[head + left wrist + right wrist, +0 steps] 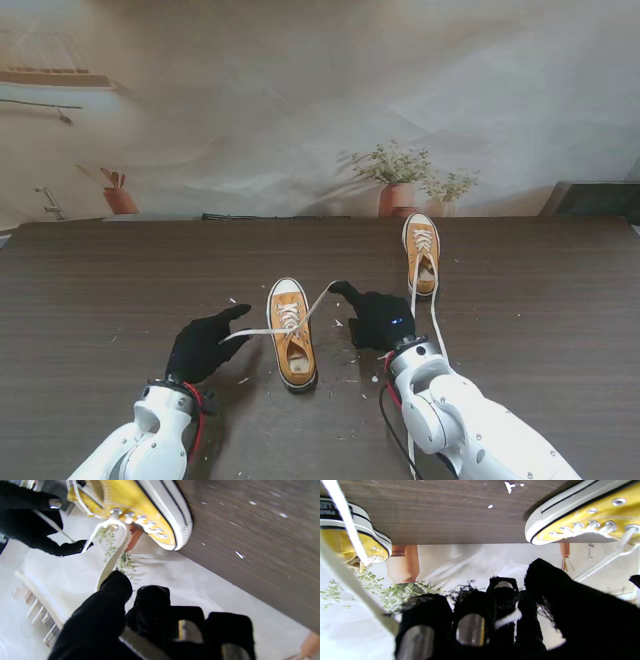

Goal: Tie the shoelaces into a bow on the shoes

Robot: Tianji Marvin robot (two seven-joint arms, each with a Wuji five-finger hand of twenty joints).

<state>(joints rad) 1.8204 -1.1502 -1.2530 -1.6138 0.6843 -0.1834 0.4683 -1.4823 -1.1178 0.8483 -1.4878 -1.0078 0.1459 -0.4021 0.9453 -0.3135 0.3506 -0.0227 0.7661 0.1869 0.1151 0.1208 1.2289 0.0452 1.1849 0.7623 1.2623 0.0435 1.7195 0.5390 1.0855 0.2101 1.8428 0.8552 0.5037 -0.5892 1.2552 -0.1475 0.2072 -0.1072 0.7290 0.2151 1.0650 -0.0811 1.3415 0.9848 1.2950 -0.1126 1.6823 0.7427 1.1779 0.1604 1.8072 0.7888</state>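
- Where the dark wood desk (100, 300) lies nearest me, the near shoe (290, 333) sits between both hands, long axis running away from me, white toe farthest.
- The left hand (205, 345), in a black glove, pinches one white lace end (255, 333) between thumb and forefinger; the other fingers are curled.
- The right hand (378, 318), just right of that shoe, grips the other lace end (318, 300), drawn taut.
- The far shoe (422, 253) points the same way; its loose lace (436, 325) trails back past the right hand.
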